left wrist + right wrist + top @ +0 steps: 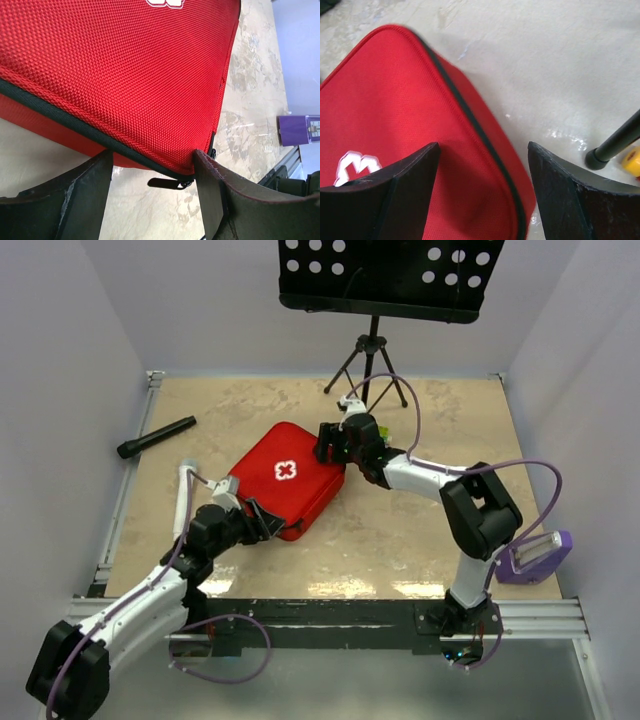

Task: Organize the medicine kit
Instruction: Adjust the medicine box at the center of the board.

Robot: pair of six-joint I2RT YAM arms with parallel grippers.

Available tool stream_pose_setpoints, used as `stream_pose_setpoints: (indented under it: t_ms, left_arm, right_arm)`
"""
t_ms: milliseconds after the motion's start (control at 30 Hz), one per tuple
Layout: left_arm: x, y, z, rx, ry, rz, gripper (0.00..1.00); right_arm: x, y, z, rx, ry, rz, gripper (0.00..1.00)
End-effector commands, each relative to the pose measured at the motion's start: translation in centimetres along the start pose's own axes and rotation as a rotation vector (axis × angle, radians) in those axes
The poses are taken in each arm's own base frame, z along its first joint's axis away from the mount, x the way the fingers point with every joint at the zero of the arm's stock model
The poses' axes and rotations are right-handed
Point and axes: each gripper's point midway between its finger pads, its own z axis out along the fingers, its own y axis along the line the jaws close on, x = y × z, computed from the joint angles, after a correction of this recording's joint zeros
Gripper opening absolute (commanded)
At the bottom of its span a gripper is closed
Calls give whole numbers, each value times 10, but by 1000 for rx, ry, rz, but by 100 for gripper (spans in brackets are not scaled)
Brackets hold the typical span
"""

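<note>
The closed medicine kit (285,480) lies flat near the middle of the counter (420,540). The left tool (263,522) is spread astride its near corner, by the zip pull (167,183); the right tool (328,447), also spread, straddles its far-right corner

**CAMERA PLACEMENT AND COVERAGE**

Top external: fixed high above and behind the near edge of the surface (400,550), facing forward and down. Distant; it covers the whole surface and the medicine kit (290,485).

Left wrist: sits behind the left claw (152,165), looking low along the surface at one corner of the kit. Very close; the case fills most of the frame.

Right wrist: sits behind the right claw (482,150), facing down onto another corner of the kit. Very close; focus is soft.

Shared: all three views show the kit; both wrist views catch part of its white emblem (355,167).
</note>
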Motion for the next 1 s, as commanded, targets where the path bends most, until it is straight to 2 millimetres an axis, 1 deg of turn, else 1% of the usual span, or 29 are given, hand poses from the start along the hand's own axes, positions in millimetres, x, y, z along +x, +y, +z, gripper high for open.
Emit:
stream_pose_setpoints:
  t_ms: [0,100,167,233,300,333,367,467,533,567,667,733,800,967]
  left_arm:
    - [-47,-36,13,102,-129,82,69]
    - [-57,-35,24,88,-124,97,68]
    - [-64,-31,29,65,-122,101,68]
    - [-72,-26,31,42,-130,106,68]
    - [-76,-18,28,13,-129,105,68]
    - [-72,-13,24,-3,-121,104,68]
    - [-69,-14,20,7,-120,112,68]
    - [-45,-8,8,50,-102,87,68]
    - [-36,-6,0,83,-122,85,69]
    - [-35,-7,-5,103,-142,91,69]
    - [-42,-16,-14,150,-206,124,70]
    - [-45,-18,-14,150,-212,136,70]
    - [-42,-15,-10,130,-180,135,69]
    - [-32,-8,-2,102,-118,128,63]
  right_arm:
    - [15,20,-16,-124,29,-4,75]
    - [22,20,-18,-134,45,-1,73]
    - [25,19,-20,-134,52,-1,73]
    - [27,17,-22,-130,54,-1,73]
    - [27,16,-25,-126,52,2,72]
    - [28,15,-26,-122,54,5,73]
    - [28,15,-26,-121,55,7,73]
    - [28,16,-26,-126,54,7,73]
    - [28,17,-24,-133,57,5,73]
    - [29,18,-23,-138,58,8,73]
    - [32,19,-22,-149,65,12,73]
    - [33,21,-22,-159,68,14,73]
    - [33,22,-23,-164,67,16,73]
    - [28,26,-30,-185,55,17,72]
